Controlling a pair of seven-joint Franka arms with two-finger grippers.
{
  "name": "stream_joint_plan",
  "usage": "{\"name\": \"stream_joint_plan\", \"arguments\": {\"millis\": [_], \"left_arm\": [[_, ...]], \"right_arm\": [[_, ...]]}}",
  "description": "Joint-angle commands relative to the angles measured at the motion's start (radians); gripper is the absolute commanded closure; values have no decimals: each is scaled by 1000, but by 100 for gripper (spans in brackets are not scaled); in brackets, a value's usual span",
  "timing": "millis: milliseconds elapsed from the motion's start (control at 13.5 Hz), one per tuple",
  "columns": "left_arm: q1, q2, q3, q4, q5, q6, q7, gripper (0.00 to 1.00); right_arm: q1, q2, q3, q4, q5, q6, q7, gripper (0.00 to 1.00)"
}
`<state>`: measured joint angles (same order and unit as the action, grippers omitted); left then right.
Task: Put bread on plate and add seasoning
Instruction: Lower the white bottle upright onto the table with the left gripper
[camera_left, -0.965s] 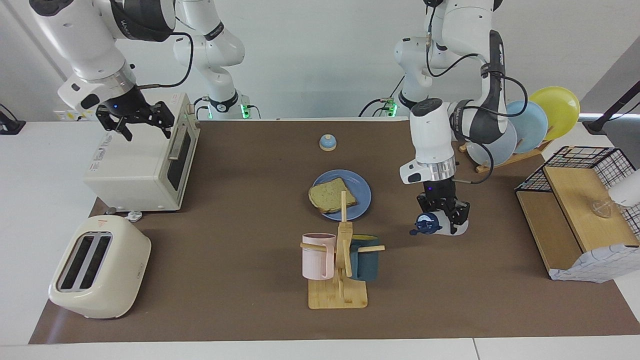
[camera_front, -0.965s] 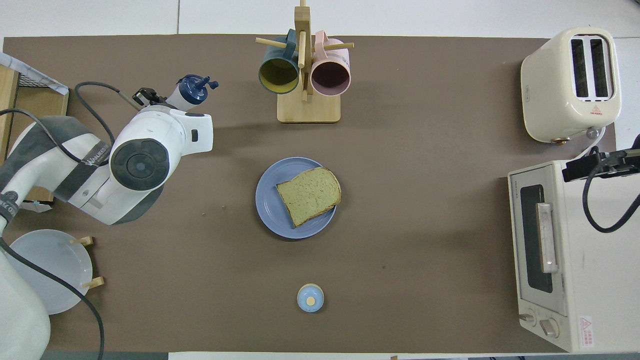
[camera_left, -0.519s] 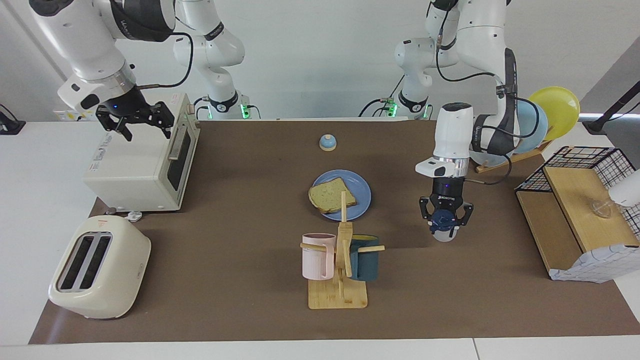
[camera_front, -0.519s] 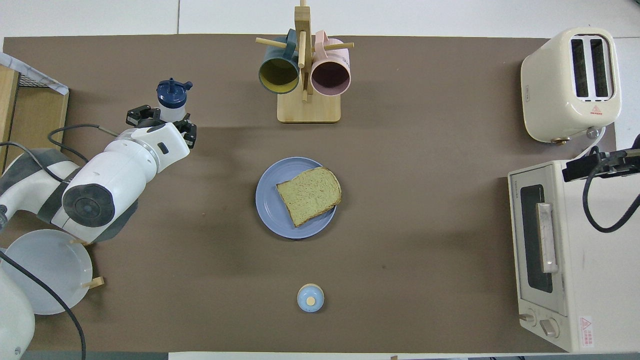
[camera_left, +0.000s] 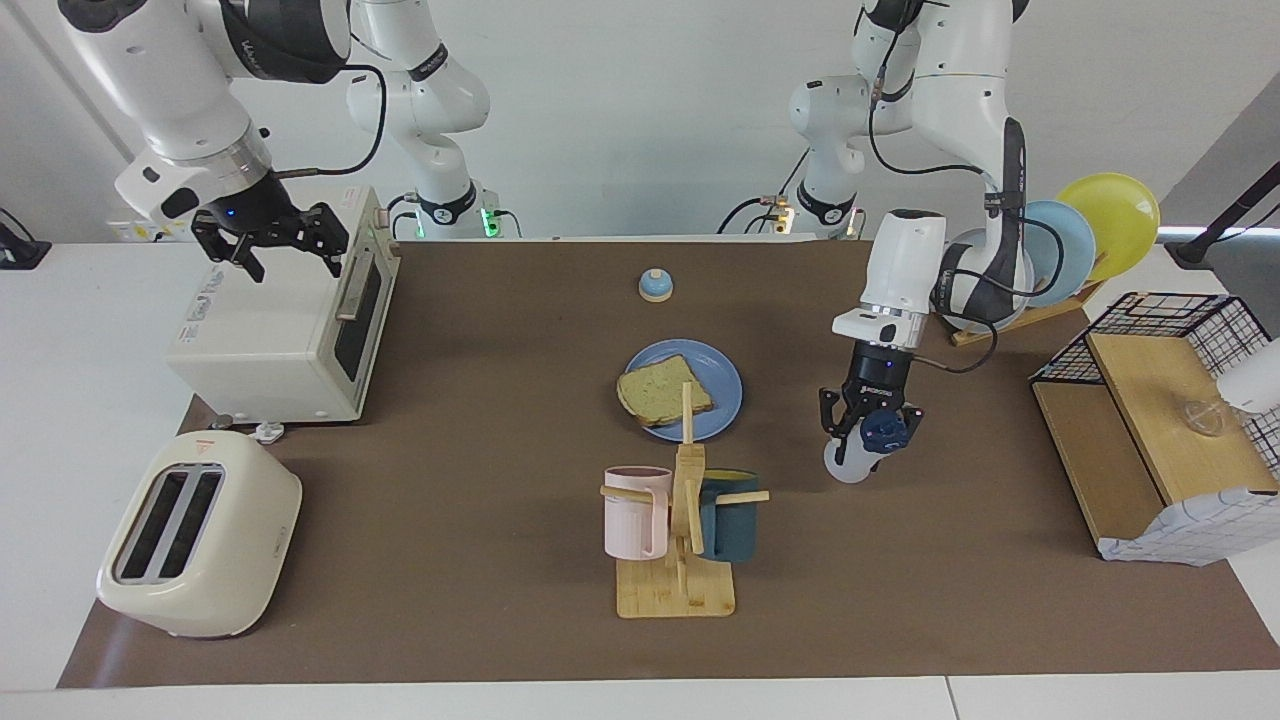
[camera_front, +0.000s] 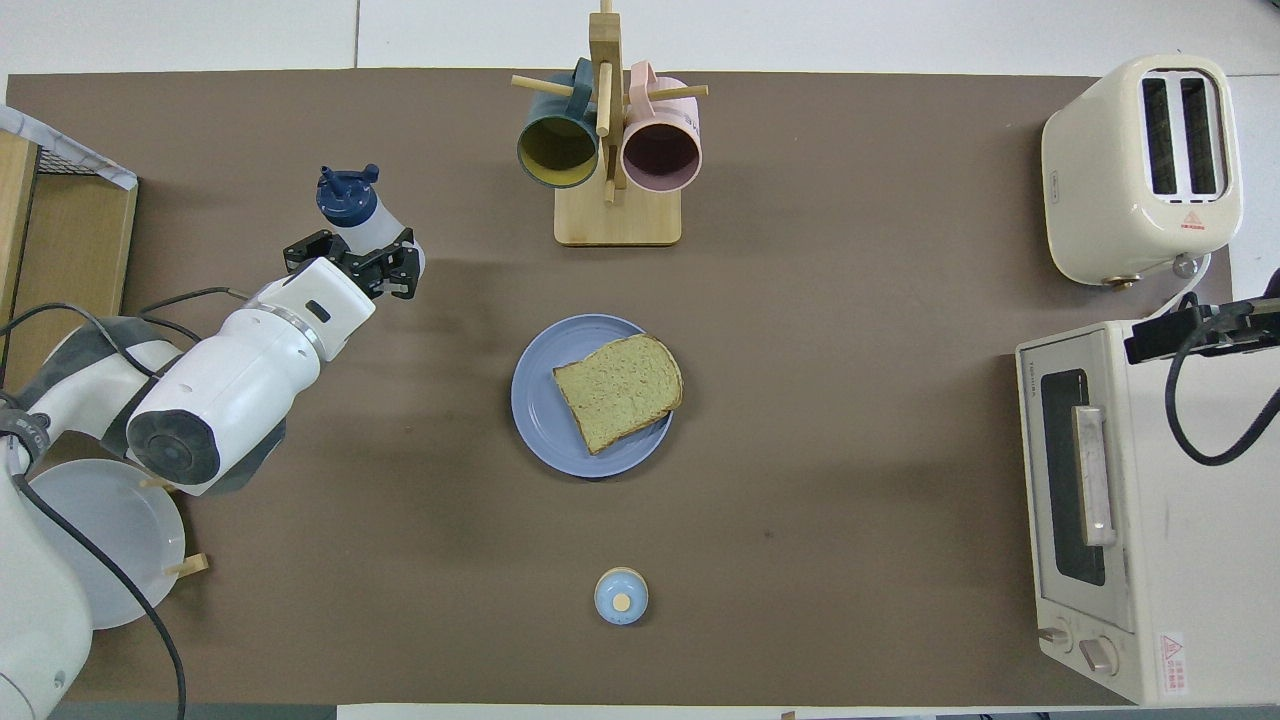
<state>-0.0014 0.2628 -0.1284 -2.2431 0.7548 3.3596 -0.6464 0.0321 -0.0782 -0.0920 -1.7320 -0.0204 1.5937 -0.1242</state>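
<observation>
**Seasoning bottle lifted and tilting away from the plate**

Facing view: left pincer (camera_left: 868, 425), right of centre in the frame, clenched on the seasoning bottle (camera_left: 862, 448), now held off the bench (camera_left: 480, 600) and tipped, where a second ago held a little higher. Shifted since then toward the blue plate (camera_left: 722, 385) at frame centre, though not over it yet. Bread (camera_left: 663, 391) flat on that plate, so first half of the task judged done; seasoning step judged under way. Right pincer (camera_left: 270, 235), upper left of the frame, spread wide and empty above the toaster oven (camera_left: 280, 330), waiting, unchanged.

Overhead view: bottle (camera_front: 360, 210) at upper left of the frame, navy cap pointing up-frame, white body in the left pincer (camera_front: 375, 262). Plate (camera_front: 535, 400) at centre carrying only the bread (camera_front: 618, 390), nothing sprinkled visibly. Mug rack (camera_front: 610, 130) at top centre holding a teal mug (camera_front: 556, 150) and a pink mug (camera_front: 660, 152), both looking empty. Toaster (camera_front: 1142, 165) slots at upper right dark, nothing showing.
</observation>
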Motion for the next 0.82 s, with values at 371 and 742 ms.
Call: {"name": "stream_joint_plan", "arguments": {"millis": [371, 742], "left_arm": [[4, 124, 10, 14, -38, 136, -7, 100], [6, 147, 33, 63, -5, 139, -6, 100]], "right_arm": [[-11, -2, 6, 0, 4, -9, 12, 0], [-11, -2, 6, 0, 4, -9, 12, 0]]}}
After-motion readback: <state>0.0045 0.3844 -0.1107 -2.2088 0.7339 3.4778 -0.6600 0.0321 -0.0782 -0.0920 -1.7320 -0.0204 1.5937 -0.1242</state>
